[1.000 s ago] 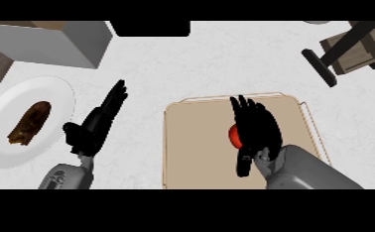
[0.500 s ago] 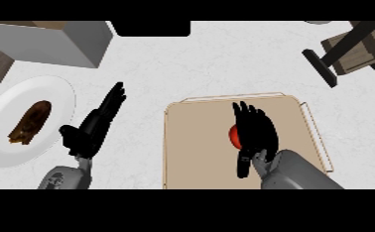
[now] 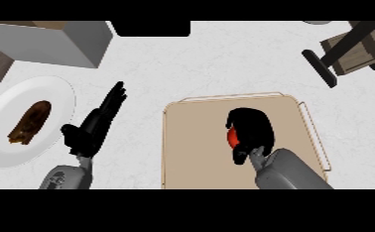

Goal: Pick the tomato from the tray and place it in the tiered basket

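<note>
On the tan tray at the lower middle lies a red tomato, mostly hidden. My right hand covers it from above, its fingers curled down round it, so only the tomato's left side shows. My left hand rests open on the counter left of the tray, fingers straight and pointing up. The tiered basket shows partly at the upper right edge, a dark wooden frame with a black foot.
A white plate holding a brown piece of food sits at the left edge. A grey box stands at the upper left. A dark block lies at the top middle.
My right hand's fingers, straight over the tomato before, have curled down round it. The left hand has stayed where it was.
</note>
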